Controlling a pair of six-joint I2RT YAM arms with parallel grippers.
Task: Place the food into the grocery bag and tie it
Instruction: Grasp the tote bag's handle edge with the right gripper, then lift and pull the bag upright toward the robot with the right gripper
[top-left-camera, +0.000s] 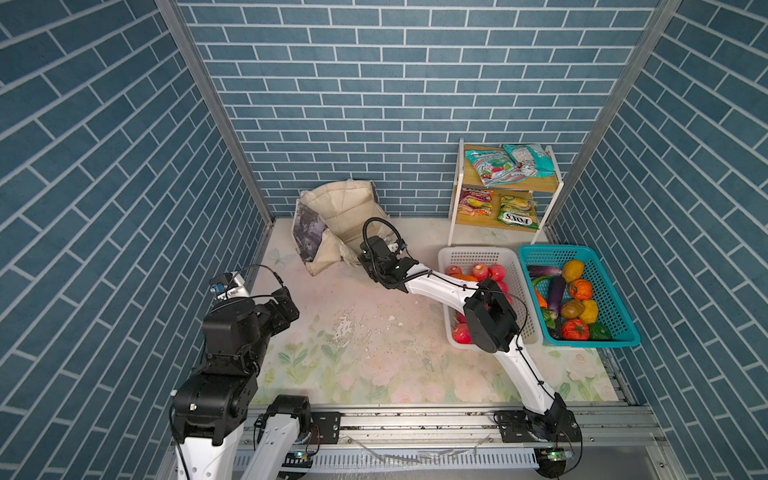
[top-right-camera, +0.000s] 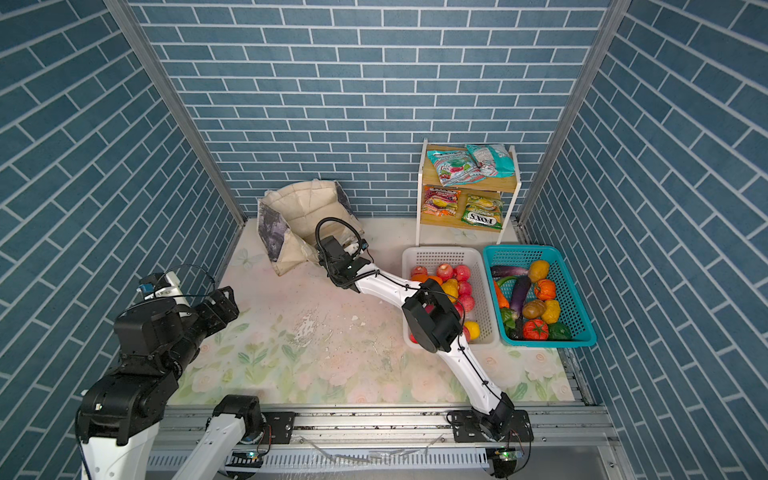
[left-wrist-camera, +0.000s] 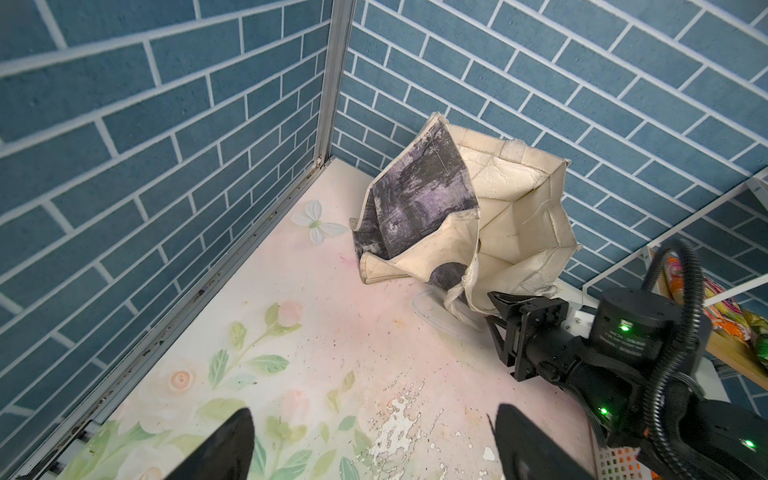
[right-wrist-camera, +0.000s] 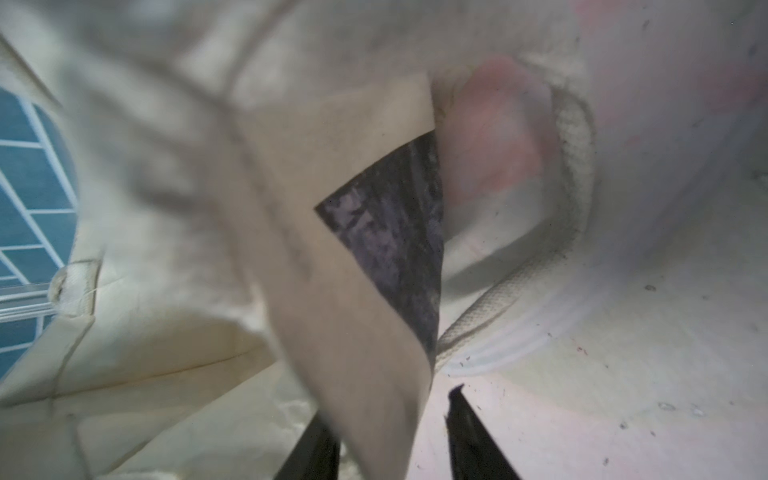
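Reaching across the middle, the right fingers (right-wrist-camera: 469, 436) sit at the front edge of the grocery bag (top-left-camera: 332, 216), one on each side of a cream flap with a dark printed corner. They stand narrow around the cloth, though the close view is so blurred I cannot tell whether they truly pinch it. The bag lies tipped on its side at the back of the floral surface (top-left-camera: 374, 365), near the brick wall (top-left-camera: 374, 104), mouth facing forward. Over on the left, the left fingers (left-wrist-camera: 232, 444) hang wide apart above the surface, holding nothing, well apart from the bag. The food sits elsewhere: apples (top-left-camera: 478, 271) in the white basket (top-left-camera: 478, 251), an aubergine (top-left-camera: 557, 291) in the teal basket (top-left-camera: 557, 251), snack packets (top-left-camera: 511, 164) on the shelf (top-left-camera: 471, 176).
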